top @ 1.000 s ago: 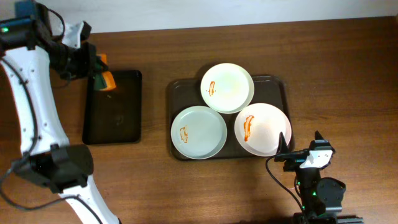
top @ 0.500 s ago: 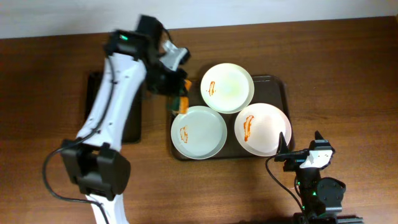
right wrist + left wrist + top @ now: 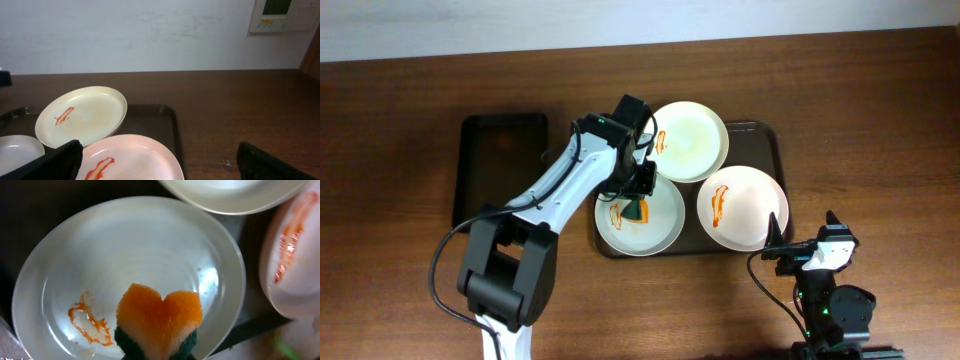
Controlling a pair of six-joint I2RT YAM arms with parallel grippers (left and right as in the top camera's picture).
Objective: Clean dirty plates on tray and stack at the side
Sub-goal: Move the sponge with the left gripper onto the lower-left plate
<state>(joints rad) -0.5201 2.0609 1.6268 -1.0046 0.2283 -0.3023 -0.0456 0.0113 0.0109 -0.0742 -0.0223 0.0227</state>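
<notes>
Step seems: placing sponge on the tray's (image 3: 771, 136) 7 o'clock plate (image 3: 662, 228) | left fingers (image 3: 642, 188) are pinching sponge (image 3: 159, 316) | right fingers (image 3: 56, 162) are gaping wide | next, likely: letting go of sponge on the plate

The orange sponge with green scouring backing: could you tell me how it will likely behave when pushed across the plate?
The orange sponge with green scouring backing is probably soft: the left claw pinches it into a heart shape. Its porous foam suggests lightness. On the glossy round white plate it may glide over the orange-red sauce smear.

Three plates (image 3: 750, 215) lie on the tray (image 3: 767, 143).
</notes>
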